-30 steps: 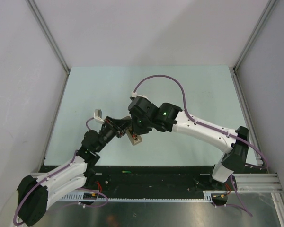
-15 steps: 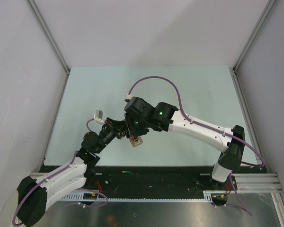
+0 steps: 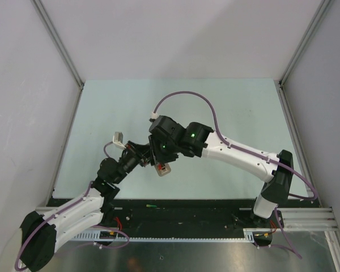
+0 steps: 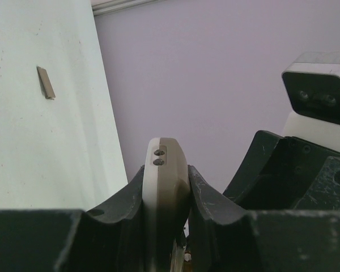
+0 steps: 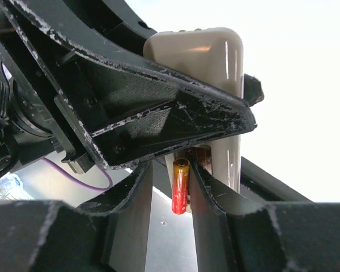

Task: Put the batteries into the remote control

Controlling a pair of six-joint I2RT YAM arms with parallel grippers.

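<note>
My left gripper is shut on the remote control, holding it edge-up above the table. In the top view the remote control hangs between the two wrists. In the right wrist view its pale back faces me, with the left gripper across it. A red battery stands with its top end at the remote's open compartment. My right gripper is open around it: the battery rests against the right finger, with a gap to the left finger.
A small flat grey cover piece lies alone on the pale table off to the left. A tiny green cylinder lies on the black base strip between the arm bases. Grey walls enclose the table on three sides.
The right jaws have opened off the red battery. The right wrist has shifted slightly left, closer over the remote. The left arm keeps its grip unmoved.
</note>
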